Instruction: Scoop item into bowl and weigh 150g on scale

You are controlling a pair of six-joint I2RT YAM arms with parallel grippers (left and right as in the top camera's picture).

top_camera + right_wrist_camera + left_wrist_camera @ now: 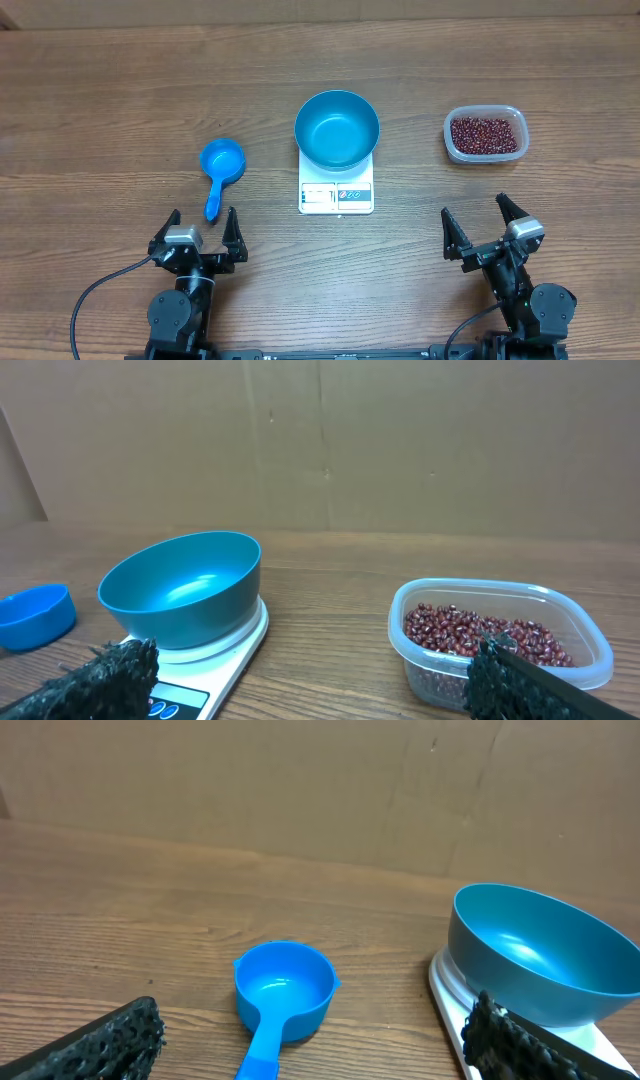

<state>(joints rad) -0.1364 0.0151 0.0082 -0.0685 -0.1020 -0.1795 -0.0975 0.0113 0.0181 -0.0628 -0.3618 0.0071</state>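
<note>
Seeing both jaws open and empty, I want the left gripper (200, 228) square on the scoop (220, 163) handle, probably lying flat, toward the tabletop's front-left.

Bowl (337, 128): round, deep blue, glossy inside, upright and empty. It sits on the scale (336, 197), covering the rear of the platform and slightly overhanging it on both sides. Scale: flat, white, square, straight ahead of me, with its display panel along the front edge facing me. I cannot read the display. Beans (486, 134): small, oval, dark red-brown, lying as a loose, fairly level heap in a clear tub (448, 135) on my right, well apart from the scale.
</note>
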